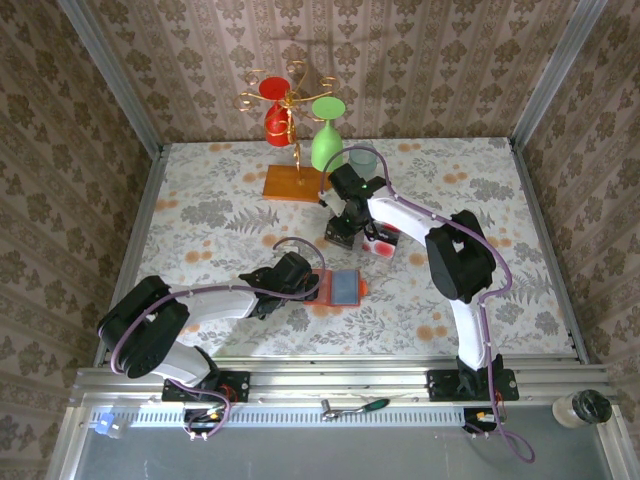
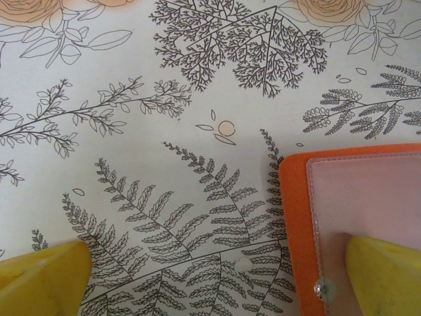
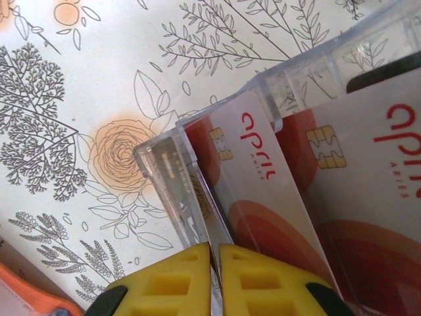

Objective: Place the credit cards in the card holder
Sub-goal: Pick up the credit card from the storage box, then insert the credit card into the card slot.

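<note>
From my clenched right claw (image 3: 215, 263) at the credit cards (image 3: 263, 197) (pinching one? can't tell), the card holder (image 1: 343, 288) lies nearward, by my released left claw (image 2: 217, 273).

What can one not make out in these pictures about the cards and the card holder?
Top external: the credit cards are too small to count; the right gripper partly covers them.
Right wrist: the shut fingers hide whether they pinch a card or the clear case wall.
Left wrist: the right edge cuts off the card holder; a left gripper finger covers its lower part.
</note>
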`<state>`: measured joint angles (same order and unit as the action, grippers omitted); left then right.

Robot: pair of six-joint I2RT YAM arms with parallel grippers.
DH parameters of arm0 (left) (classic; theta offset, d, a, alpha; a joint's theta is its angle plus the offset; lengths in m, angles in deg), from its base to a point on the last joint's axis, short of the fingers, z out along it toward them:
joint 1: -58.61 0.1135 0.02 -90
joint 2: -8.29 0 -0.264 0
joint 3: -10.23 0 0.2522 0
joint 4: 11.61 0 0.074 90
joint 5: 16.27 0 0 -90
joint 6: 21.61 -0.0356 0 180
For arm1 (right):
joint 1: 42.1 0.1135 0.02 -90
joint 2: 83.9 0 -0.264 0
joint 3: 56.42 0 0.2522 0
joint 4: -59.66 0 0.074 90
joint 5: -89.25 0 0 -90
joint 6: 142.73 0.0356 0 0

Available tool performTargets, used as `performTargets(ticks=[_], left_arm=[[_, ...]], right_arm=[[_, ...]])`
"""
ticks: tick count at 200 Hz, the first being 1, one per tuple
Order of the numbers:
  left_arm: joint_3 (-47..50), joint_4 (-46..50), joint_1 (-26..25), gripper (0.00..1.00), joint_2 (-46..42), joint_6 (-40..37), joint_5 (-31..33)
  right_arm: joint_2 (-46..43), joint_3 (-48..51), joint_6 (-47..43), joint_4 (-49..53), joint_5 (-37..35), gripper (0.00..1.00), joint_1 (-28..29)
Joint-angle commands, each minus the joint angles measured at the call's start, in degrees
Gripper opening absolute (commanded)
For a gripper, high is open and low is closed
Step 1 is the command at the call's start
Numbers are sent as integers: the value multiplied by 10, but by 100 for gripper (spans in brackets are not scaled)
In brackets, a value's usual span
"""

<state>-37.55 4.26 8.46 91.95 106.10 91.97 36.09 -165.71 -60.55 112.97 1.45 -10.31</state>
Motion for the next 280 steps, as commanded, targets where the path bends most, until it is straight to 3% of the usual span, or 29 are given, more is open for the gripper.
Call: performTargets(ticks=[1,28,112,163,206,240,280], left_arm=[[6,-4,4,100,-1,3,0],[8,-4,5,100,-3,5,-1],[20,5,5,100,-28,13,5],[24,11,4,100,-39,16,9],[27,16,3,100,-43,16,13],[24,17,2,100,-44,17,14],[16,26,1,100,-49,12,13]], right_arm=[[4,-3,-9,18,23,6,4],[-8,-6,-25,23,27,0,6],[-132,38,4,-7,14,0,41],[-221,159,150,-47,75,0,52],[-287,313,301,-165,164,0,52],[-296,391,377,-252,217,0,53],[-271,426,410,-299,229,0,53]])
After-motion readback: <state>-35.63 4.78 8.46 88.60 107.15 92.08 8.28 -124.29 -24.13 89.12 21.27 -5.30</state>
